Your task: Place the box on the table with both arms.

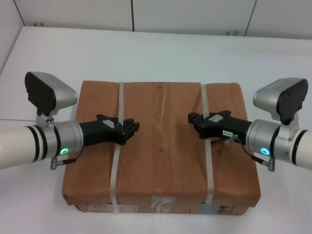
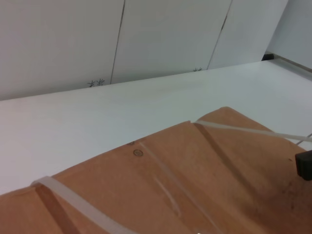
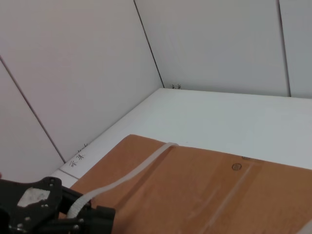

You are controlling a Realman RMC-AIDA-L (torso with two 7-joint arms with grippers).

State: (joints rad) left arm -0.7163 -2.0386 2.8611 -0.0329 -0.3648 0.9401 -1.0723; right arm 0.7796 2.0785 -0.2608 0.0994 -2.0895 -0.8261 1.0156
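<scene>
The brown cardboard box lies flat on the white table, with two whitish straps running front to back. My left gripper reaches in from the left over the box top and is opening around the left strap. In the right wrist view that strap rises off the box into the left gripper. My right gripper reaches in from the right and is shut on the right strap. The left wrist view shows the box top and the right strap lifted slightly.
The table stretches far beyond the box to a white panelled wall at the back. White labels and clear tape show on the box's front side. Both wrists hang over the box's side edges.
</scene>
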